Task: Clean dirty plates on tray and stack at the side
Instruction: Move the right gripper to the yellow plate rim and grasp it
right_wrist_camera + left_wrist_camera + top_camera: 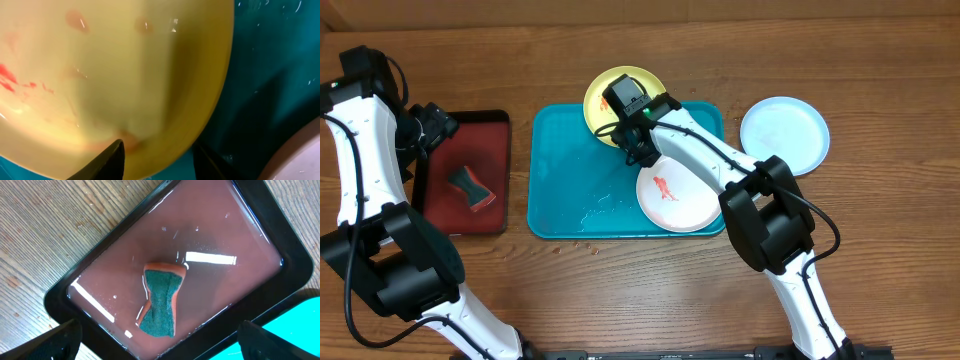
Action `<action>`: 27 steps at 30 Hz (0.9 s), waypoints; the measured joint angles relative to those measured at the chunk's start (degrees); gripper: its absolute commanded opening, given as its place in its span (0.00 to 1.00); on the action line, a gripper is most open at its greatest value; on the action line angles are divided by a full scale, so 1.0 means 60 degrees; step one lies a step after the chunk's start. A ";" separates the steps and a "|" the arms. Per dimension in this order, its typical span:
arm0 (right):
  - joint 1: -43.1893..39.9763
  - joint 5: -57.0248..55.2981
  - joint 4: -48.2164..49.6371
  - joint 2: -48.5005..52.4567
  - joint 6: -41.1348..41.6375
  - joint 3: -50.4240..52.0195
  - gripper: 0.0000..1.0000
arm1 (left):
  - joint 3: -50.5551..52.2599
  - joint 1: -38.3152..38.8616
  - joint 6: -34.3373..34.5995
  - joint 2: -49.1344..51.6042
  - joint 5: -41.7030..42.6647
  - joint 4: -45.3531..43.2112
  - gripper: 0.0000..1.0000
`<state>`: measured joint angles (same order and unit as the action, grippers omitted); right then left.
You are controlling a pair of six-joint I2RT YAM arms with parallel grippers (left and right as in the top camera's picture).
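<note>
**Step in hand:** taking hold of the yellow-green plate (608, 92). It lies at the teal tray's (560, 185) 12 o'clock edge, overhanging the rim, with red smears on it.

**Right tool** (157, 150): jaws stand apart astride the plate's 5 o'clock rim, one finger over the face and one outside. No pinch is visible.

**Advice:** seat the rim deep between the fingers before clamping. The plastic looks wet, so it is judged slippery; lift level.

**Right arm pose:** reaches from 5 o'clock across the white plate (682, 195), wrist pitched down.

**Left tool** (432, 130): fully spread and empty, above the sponge (162, 302) in the dark red tray (505, 170).

**Other:** the light blue plate (785, 135) sits on the counter (870, 60) at 3 o'clock.
</note>
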<state>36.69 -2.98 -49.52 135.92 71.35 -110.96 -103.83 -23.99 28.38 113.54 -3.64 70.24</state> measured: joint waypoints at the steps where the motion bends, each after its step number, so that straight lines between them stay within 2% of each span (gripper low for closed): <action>1: 0.0011 0.0000 -0.0004 0.0000 0.0004 0.0000 0.37 | 0.0000 0.0000 0.0000 0.0000 0.0000 0.0004 1.00; 2: 0.0018 0.0000 -0.0011 0.0000 0.0029 0.0000 0.31 | 0.0000 0.0000 0.0000 0.0000 0.0004 0.0000 1.00; 6: 0.0018 -0.0033 -0.0135 0.0004 0.0033 0.0000 0.30 | 0.0000 0.0000 0.0000 0.0000 0.0025 0.0000 1.00; 9: 0.0015 -0.0047 -0.0175 0.0000 -0.0055 0.0000 0.22 | 0.0000 0.0000 0.0000 0.0000 0.0036 0.0004 1.00; 13: 0.0015 -0.0069 -0.0044 0.0004 -0.0557 0.0000 0.20 | 0.0000 0.0000 0.0000 0.0000 0.0036 0.0004 1.00; 14: 0.0018 -0.0069 0.0015 0.0004 -0.0747 0.0000 0.15 | 0.0000 0.0000 0.0000 0.0000 0.0036 0.0004 1.00; 17: 0.0018 -0.0073 0.0164 0.0004 -0.1810 0.0000 0.06 | 0.0000 0.0000 0.0000 0.0000 0.0040 0.0004 1.00; 24: 0.0015 0.0481 -0.0229 0.0004 -0.5096 0.0000 0.06 | 0.0000 0.0000 0.0000 0.0000 0.0164 0.0346 1.00; 27: 0.0015 0.0630 -0.0747 0.0004 -0.5967 -0.0051 0.06 | 0.0000 0.0000 -0.0004 0.0000 0.0474 0.0674 1.00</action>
<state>36.77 0.80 -54.00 135.94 35.55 -111.26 -103.83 -23.99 28.36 113.54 -0.80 74.28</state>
